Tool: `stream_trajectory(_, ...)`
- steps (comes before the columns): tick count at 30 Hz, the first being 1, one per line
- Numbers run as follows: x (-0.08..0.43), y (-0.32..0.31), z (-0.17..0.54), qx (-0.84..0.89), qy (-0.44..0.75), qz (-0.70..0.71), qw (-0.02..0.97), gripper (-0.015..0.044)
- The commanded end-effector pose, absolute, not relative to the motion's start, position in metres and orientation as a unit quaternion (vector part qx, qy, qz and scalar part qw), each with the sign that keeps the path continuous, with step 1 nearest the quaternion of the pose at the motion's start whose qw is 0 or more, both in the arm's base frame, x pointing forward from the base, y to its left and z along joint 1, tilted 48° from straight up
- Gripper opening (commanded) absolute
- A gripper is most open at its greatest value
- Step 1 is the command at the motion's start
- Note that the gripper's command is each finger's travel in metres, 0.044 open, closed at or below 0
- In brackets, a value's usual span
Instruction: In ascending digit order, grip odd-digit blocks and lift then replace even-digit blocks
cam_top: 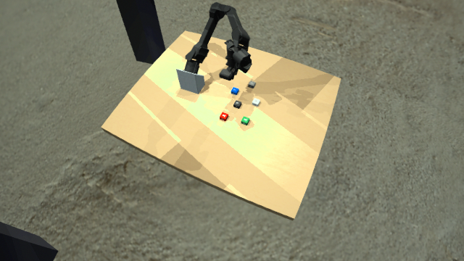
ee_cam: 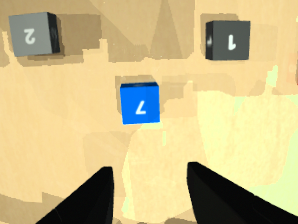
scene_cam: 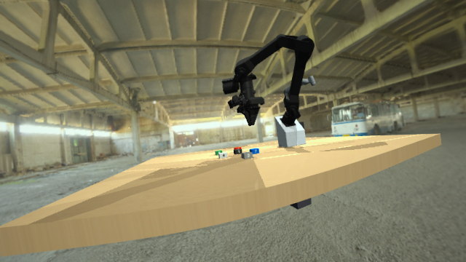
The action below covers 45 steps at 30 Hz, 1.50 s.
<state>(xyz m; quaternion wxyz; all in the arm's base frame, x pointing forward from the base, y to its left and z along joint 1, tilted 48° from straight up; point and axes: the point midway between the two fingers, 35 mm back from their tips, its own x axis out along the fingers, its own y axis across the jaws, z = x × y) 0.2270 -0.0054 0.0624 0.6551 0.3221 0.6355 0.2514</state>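
Note:
My gripper (scene_cam: 251, 124) (ee_cam: 150, 173) is well above the table, its fingers partly apart with nothing between them. The blue block (cam_top: 235, 90) (scene_cam: 254, 151) (ee_cam: 140, 97), digit 7, lies on the table, ahead of the fingertips in the wrist view. The grey block (cam_top: 251, 84) (scene_cam: 247, 156) (ee_cam: 30, 35) shows 2. The black block (cam_top: 237, 104) (scene_cam: 237, 151) (ee_cam: 230, 40) shows 1. The white block (cam_top: 256, 101) (scene_cam: 223, 155) shows 4. A red block (cam_top: 224, 116) and a green block (cam_top: 245, 120) lie farther from the arm's base; their digits are too small to tell.
The wooden table (cam_top: 163, 145) (scene_cam: 182, 207) carries the blocks in a loose group, with gaps between them. The arm's grey base mount (cam_top: 190, 82) (scene_cam: 291, 136) stands beside the group. Light patches and shadows cross the table top.

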Motion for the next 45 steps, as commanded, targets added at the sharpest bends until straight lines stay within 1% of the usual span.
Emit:
stream_trajectory(1, 0.225, -0.009, 0.069, 0.316, 0.637, 0.255, 0.656, 0.0120)
stream_trajectory(9, 0.226, -0.013, 0.067, 0.316, 0.637, 0.253, 0.656, 0.0120)
stream_trajectory(17, 0.239, -0.076, 0.008, 0.319, 0.644, 0.230, 0.656, 0.0120)
stream_trajectory(23, 0.238, -0.118, -0.042, 0.313, 0.639, 0.247, 0.658, 0.0120)
stream_trajectory(26, 0.236, -0.127, -0.055, 0.312, 0.637, 0.251, 0.659, 0.0120)
stream_trajectory(30, 0.236, -0.128, -0.056, 0.312, 0.637, 0.252, 0.659, 0.0120)
stream_trajectory(32, 0.238, -0.118, -0.066, 0.312, 0.637, 0.251, 0.659, 0.0172)
stream_trajectory(36, 0.241, -0.070, -0.109, 0.313, 0.636, 0.253, 0.659, 0.0278)
stream_trajectory(40, 0.241, -0.068, -0.111, 0.313, 0.636, 0.253, 0.659, 0.0383)
stream_trajectory(41, 0.241, -0.068, -0.111, 0.313, 0.636, 0.253, 0.659, 0.0400)
stream_trajectory(45, 0.242, -0.065, -0.114, 0.313, 0.636, 0.253, 0.659, 0.0400)
